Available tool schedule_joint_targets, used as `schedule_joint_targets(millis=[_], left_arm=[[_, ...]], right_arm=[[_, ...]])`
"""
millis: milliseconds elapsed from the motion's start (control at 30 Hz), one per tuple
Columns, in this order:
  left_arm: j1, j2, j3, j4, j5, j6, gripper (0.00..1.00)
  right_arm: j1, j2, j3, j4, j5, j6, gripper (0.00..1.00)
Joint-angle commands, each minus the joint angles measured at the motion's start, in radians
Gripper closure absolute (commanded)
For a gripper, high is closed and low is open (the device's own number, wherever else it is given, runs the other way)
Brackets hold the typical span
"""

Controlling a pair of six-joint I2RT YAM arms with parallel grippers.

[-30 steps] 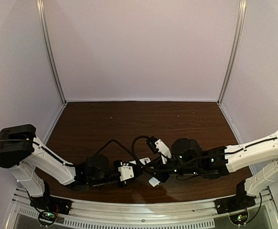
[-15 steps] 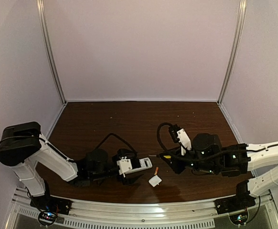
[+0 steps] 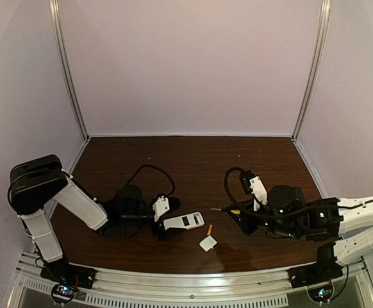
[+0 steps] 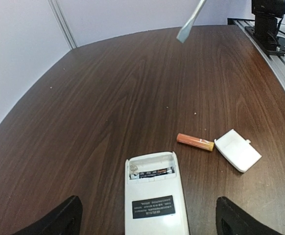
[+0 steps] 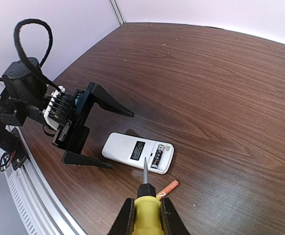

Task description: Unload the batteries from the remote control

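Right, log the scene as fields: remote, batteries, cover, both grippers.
remote control: lying back up, battery bay open
batteries: orange battery out, beside the white cover; dark battery apparently in the bay
cover: off, lying apart from the remote
left gripper: open at the remote's end, not gripping
right gripper: shut on yellow-handled screwdriver, tip aimed at the remote

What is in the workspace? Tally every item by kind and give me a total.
Remote control: 1
Batteries: 2, an orange battery lying out and a dark battery in the remote's open bay
White cover: 1
Screwdriver: 1
Total: 5
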Motion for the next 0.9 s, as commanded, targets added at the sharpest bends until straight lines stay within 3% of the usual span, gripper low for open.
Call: schedule_joint_targets(millis=[0, 867], left_arm=[[0.04, 0.046, 0.055, -0.064, 0.14, -0.038, 0.04], [0.109, 0.17, 0.12, -0.116, 0.228, -0.04, 0.12]], right_arm=[[-0.008, -0.026, -0.024, -0.007, 0.04, 0.01, 1.0], [-0.009, 0.051, 0.005, 0.027, 0.006, 0.005, 1.0]])
